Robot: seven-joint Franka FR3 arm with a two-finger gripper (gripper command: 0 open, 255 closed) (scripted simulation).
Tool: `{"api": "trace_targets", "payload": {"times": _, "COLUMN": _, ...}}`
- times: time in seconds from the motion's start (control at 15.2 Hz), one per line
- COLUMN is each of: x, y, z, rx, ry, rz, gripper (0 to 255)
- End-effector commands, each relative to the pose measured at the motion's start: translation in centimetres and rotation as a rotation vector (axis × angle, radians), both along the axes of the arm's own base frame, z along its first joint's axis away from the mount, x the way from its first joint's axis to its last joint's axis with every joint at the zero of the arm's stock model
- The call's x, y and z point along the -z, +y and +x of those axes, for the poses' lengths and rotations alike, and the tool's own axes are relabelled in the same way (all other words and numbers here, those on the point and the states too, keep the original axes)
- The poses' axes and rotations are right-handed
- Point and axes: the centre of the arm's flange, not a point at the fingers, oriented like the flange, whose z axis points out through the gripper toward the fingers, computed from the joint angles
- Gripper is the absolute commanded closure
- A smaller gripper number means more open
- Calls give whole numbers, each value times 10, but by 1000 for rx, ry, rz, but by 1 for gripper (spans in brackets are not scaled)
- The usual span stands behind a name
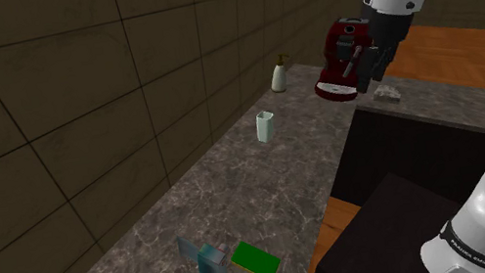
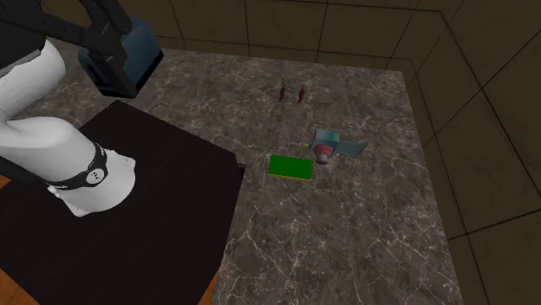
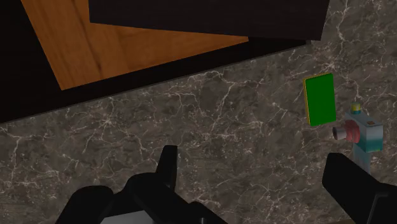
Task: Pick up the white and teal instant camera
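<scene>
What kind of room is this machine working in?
Probably a kitchen: a dark marbled countertop runs along a tiled wall, and a red coffee machine and a soap dispenser stand on it.

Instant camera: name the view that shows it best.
Wrist view: the instant camera shows its teal body and reddish lens plainly. The second exterior view shows it from above, beside a green slab; the shoulder view shows it dim.

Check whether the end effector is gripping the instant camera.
No: the wrist view shows the end effector open with nothing between its fingers, and the instant camera lying on the countertop.
</scene>
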Motion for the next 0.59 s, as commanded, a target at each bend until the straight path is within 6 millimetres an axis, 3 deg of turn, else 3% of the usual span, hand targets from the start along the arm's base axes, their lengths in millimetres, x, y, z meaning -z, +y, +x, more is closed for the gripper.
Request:
{"api": "trace_targets", "payload": {"times": 0.0, "x": 0, "y": 0, "z": 0, "rx": 0, "ry": 0, "rz": 0, "gripper": 0}}
{"api": "trace_targets", "payload": {"times": 0.53, "x": 69, "y": 67, "z": 40, "rx": -48, "ry": 3, "rz": 17, "gripper": 0}}
